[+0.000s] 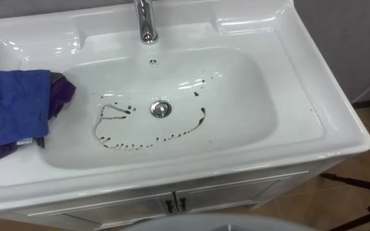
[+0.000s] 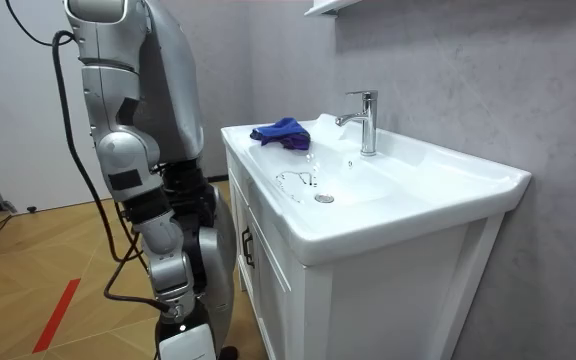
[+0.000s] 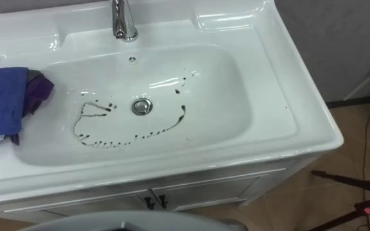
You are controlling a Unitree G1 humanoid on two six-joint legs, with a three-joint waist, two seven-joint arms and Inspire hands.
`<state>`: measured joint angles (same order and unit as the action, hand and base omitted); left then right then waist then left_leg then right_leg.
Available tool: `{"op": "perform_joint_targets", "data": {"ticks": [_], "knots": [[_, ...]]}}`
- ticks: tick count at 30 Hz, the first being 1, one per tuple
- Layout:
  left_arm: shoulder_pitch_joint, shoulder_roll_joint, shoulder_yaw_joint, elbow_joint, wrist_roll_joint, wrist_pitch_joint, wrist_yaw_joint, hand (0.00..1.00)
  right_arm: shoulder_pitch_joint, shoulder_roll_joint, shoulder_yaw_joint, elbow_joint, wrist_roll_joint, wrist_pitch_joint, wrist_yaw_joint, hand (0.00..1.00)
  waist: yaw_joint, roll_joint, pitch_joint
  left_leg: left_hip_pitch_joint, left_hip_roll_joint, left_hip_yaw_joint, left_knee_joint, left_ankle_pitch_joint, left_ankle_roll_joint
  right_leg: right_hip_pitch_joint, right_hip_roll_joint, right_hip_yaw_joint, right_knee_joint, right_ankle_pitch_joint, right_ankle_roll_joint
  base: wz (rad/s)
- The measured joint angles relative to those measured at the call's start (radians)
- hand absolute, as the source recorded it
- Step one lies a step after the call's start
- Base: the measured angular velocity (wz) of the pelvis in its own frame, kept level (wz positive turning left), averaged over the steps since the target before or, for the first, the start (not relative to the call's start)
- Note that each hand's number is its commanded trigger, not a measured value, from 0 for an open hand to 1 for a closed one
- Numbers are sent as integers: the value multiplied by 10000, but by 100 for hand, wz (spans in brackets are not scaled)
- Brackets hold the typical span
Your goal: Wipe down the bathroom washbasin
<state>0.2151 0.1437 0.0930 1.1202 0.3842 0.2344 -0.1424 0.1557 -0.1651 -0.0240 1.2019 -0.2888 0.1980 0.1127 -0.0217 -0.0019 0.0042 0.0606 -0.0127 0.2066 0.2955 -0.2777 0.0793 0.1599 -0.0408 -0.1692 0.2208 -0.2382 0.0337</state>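
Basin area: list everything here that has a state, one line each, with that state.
basin, dirty, not yet wiped
drain, uncovered, no water pooled
dark marks, a broken loop of streaks round the drain
blue cloth, bunched on the basin's left rim, no hand on it
faucet, not running
cabinet doors, shut

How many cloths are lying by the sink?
2. A blue cloth lies on the basin's left rim; a purple cloth peeks out from under it. More could be hidden beneath.
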Motion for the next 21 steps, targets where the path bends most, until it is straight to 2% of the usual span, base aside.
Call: {"op": "perform_joint_targets", "data": {"ticks": [15,21], "knots": [[-4,-2,19,-3,1,-2,47,0,-7,0,1,7,-5,-2,94,0,7,26,-2,43,-3,-15,-17,1,-2,-10,7,11,-3,1,-2,0],[-15,-17,50,102,-13,-2,175,0,8,1,3,23,-233,9,150,0,17,-40,-2,10,-8,-87,-18,4,-7,1,8,-68,11,0,-2,1]]}}
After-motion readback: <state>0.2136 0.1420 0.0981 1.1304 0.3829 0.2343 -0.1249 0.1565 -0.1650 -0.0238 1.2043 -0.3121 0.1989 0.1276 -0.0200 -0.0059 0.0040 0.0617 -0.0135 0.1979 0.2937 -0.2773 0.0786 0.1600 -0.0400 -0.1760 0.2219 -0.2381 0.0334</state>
